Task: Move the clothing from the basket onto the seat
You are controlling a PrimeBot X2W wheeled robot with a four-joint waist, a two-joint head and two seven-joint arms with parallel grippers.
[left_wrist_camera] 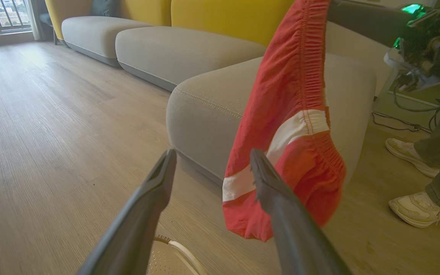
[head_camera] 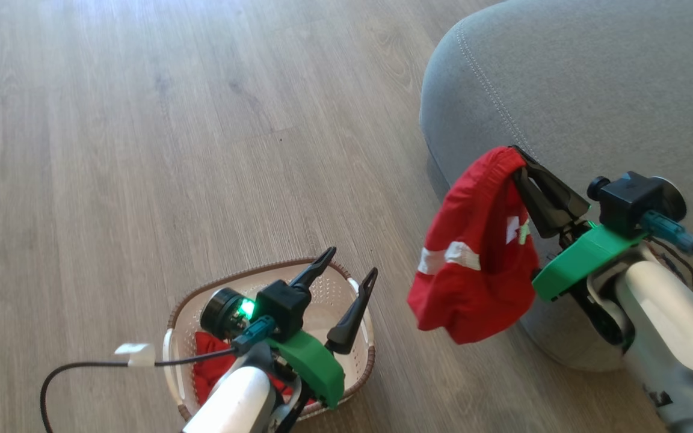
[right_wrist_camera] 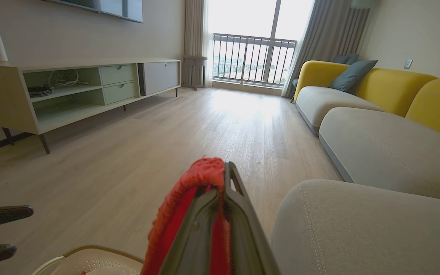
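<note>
- R gripper (head_camera: 518,151) is clamped shut on the gathered, elastic edge of a red garment (head_camera: 473,264); fabric is seen pinched between the two fingers in the head & R wrist views.
- Garment is held up in the air and hangs limp below the fingertips, w/ a white band across it.
- It is placed over the floor (head_camera: 142,150), just beside the rounded edge of the grey seat (head_camera: 563,78); none of it is laid on the seat top. Contact w/ the seat side can't be told.
- L gripper (head_camera: 351,263) is spread wide w/ nothing between its fingers. It is held above the basket (head_camera: 355,355), fingers pointed toward the hanging garment.
- In the L wrist view the garment is seen just past the L fingertips, not touched by them.
- Basket is set on the floor, to the L of the seat & apart from it.
- More red clothing (head_camera: 208,361) is left inside the basket, partly hidden by the L arm.
- Beyond the seat, a person's pale shoes (left_wrist_camera: 418,208) & trouser legs are seen in the L wrist view.
</note>
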